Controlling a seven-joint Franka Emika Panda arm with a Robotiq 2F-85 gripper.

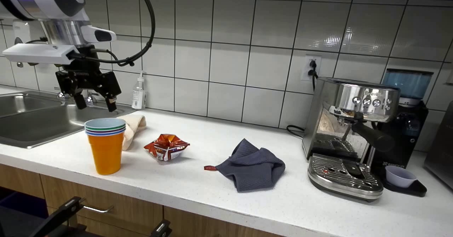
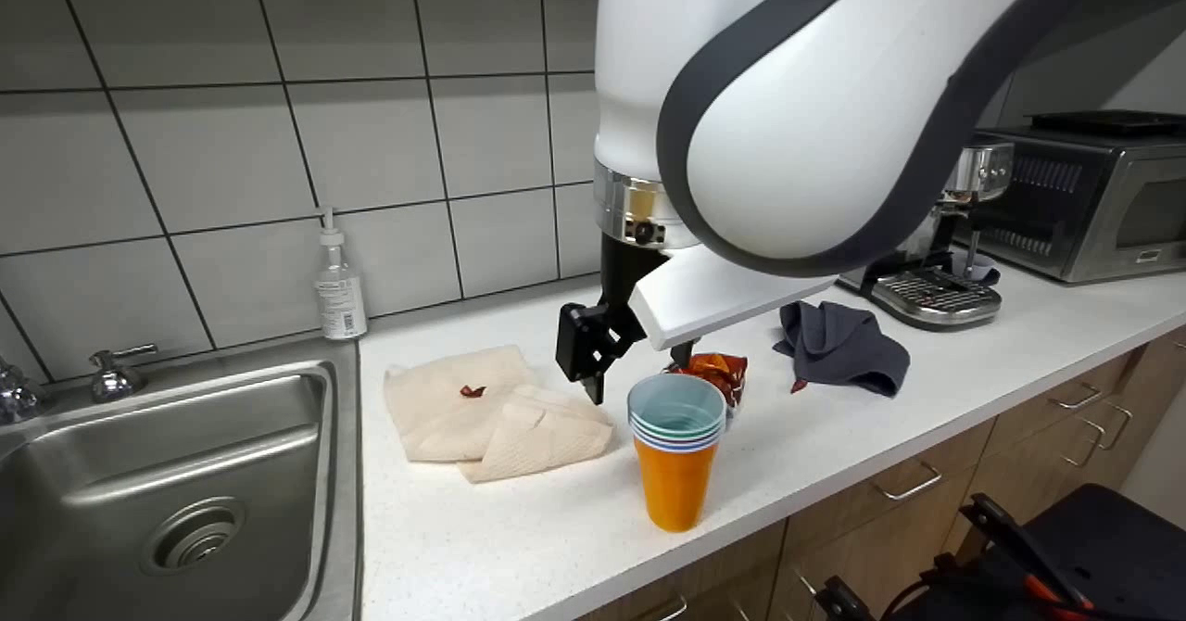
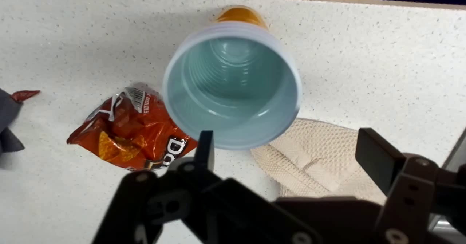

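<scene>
Pincer (image 1: pixel 96 105) agape in free air, cups (image 1: pixel 106 152) near counter edge (image 1: pixel 141 194)

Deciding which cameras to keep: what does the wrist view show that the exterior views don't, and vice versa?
Only the wrist view: the barcode on the red chip bag.
Only the exterior views: the coffee machine, pump bottle and tiled wall.
Shared by all: that bag, the stacked cups, beige cloth, dark cloth, and the open claw.
</scene>
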